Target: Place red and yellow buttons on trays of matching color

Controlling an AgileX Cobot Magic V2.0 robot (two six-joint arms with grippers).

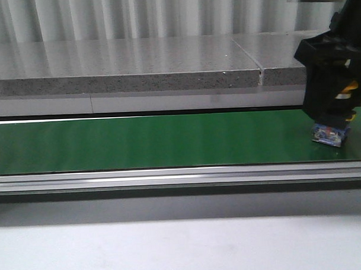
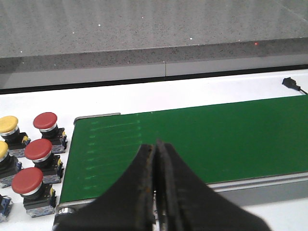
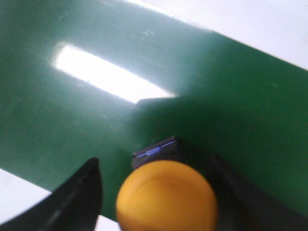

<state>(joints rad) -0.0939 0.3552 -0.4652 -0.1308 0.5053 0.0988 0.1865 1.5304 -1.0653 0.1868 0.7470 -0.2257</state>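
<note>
Right pincer (image 3: 159,192) is down over the green belt (image 1: 157,142), jaws closed on a yellow button (image 3: 166,197) between them. The fingers (image 3: 77,197) are gripping it. Button base hangs tilted above the belt directly under the pincer. Left pincer (image 2: 156,192) is fully closed, nothing in it, hovering at the belt's end. Beside it on the white tabletop (image 2: 192,91): 3 red buttons (image 2: 38,150) and 2 yellow ones (image 2: 8,125), upright, clustered.
</note>
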